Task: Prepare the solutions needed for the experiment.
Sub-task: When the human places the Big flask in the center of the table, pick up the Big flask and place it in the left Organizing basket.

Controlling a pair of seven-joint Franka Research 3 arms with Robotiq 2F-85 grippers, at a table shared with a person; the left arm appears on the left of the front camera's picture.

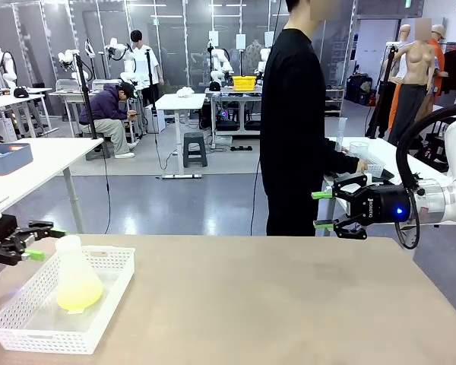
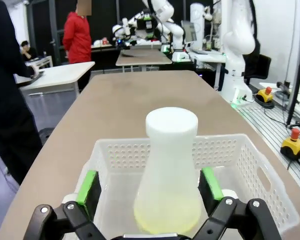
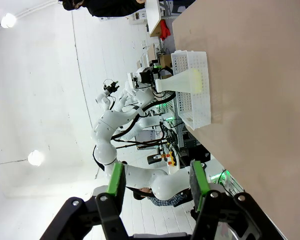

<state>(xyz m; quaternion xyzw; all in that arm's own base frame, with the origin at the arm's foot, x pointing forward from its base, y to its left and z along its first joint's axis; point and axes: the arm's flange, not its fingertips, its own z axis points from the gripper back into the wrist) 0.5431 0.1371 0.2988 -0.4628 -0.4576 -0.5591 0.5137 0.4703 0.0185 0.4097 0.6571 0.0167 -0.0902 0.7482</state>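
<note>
A shallow pale yellow-green solution (image 1: 79,295) pools in the bottom of a cloudy plastic flask (image 2: 169,175) standing in a white perforated basket (image 1: 30,319) at the bench's (image 1: 273,304) left end. The left tool (image 2: 149,190) straddles the flask, fingers spread without touching. The right tool (image 1: 326,210) hovers high above the bench's right part, jaws apart and empty; bare bench stretches between

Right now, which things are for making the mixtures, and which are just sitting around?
For the job:
- yellow-green liquid
- flask holding it
- left gripper, jaws open by the flask

Just there:
- white basket
- brown table
- right gripper, holding nothing
</note>
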